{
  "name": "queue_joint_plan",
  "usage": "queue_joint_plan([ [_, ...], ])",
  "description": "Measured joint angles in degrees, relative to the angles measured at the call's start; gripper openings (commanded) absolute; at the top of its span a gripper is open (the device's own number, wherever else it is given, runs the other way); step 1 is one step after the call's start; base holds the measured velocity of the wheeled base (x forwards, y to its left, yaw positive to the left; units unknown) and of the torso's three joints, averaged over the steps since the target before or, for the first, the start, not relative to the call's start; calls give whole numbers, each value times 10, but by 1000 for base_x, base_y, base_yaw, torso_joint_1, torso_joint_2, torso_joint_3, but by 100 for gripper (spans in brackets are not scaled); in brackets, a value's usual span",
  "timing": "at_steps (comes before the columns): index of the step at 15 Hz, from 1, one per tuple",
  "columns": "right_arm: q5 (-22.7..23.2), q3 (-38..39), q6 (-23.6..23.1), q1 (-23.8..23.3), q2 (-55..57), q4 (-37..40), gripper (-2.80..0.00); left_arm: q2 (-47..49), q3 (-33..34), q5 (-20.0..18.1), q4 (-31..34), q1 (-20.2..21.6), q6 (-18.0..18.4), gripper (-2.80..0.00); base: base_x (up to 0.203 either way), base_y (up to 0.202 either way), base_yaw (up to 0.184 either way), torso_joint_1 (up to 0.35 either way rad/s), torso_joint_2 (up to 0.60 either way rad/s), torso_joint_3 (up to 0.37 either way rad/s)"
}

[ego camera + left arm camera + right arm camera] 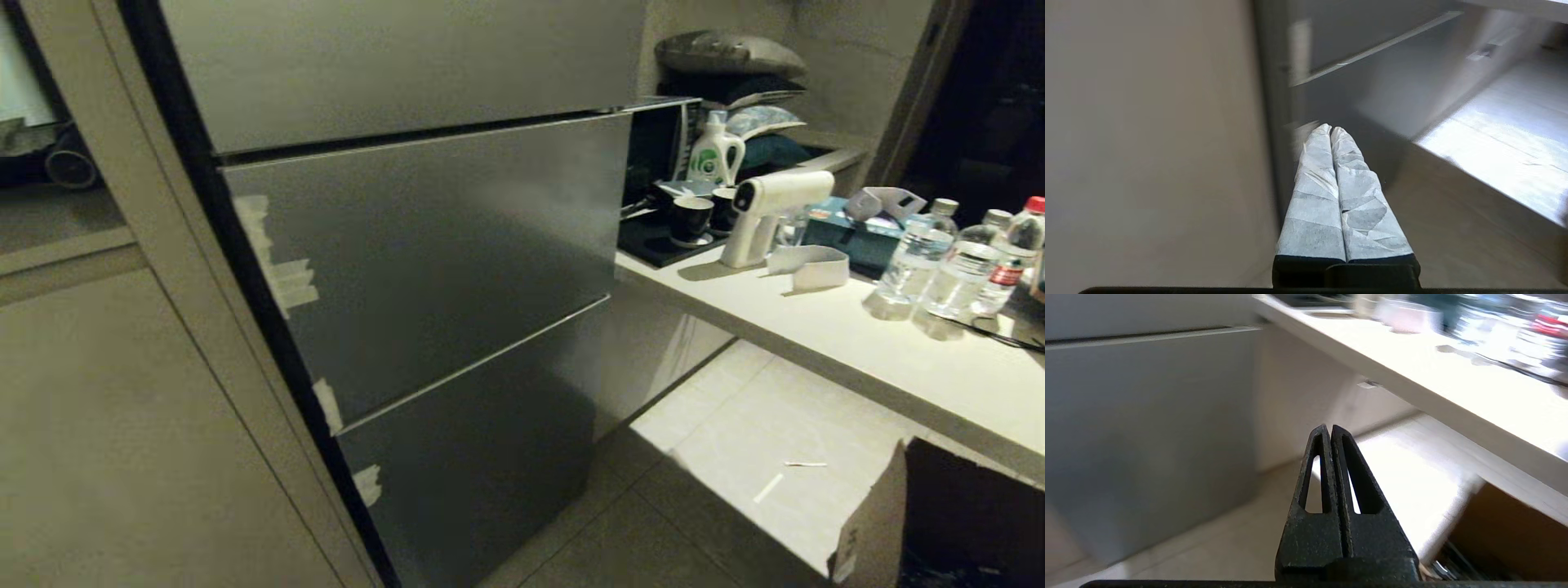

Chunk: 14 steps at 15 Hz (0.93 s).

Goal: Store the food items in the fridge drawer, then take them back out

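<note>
- Left gripper [1331, 130]: taped fingers pressed together, empty, facing the closed fridge [424, 269].
- Right gripper [1329, 428]: black fingers together, empty; counter [857, 343] at two o'clock.
- Fridge drawer and food items: hidden.

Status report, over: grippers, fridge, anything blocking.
Left gripper shut, empty. Right gripper shut, empty. Fridge fronts all closed; no food or clear drawer in sight. Cardboard box on floor to the right, clear of the fridge.
</note>
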Motion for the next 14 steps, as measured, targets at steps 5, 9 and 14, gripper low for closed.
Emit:
queue_joint_plan([
  [5,-4,0,13,0,0,0,-280,0,0,0,0,0,0,-280,2,-9,178,2,-2,3],
  [9,-7,0,17,0,0,0,-280,0,0,0,0,0,0,-280,0,-9,177,2,5,3],
  [14,-8,0,18,0,0,0,-280,0,0,0,0,0,0,-280,0,-9,174,2,1,2],
])
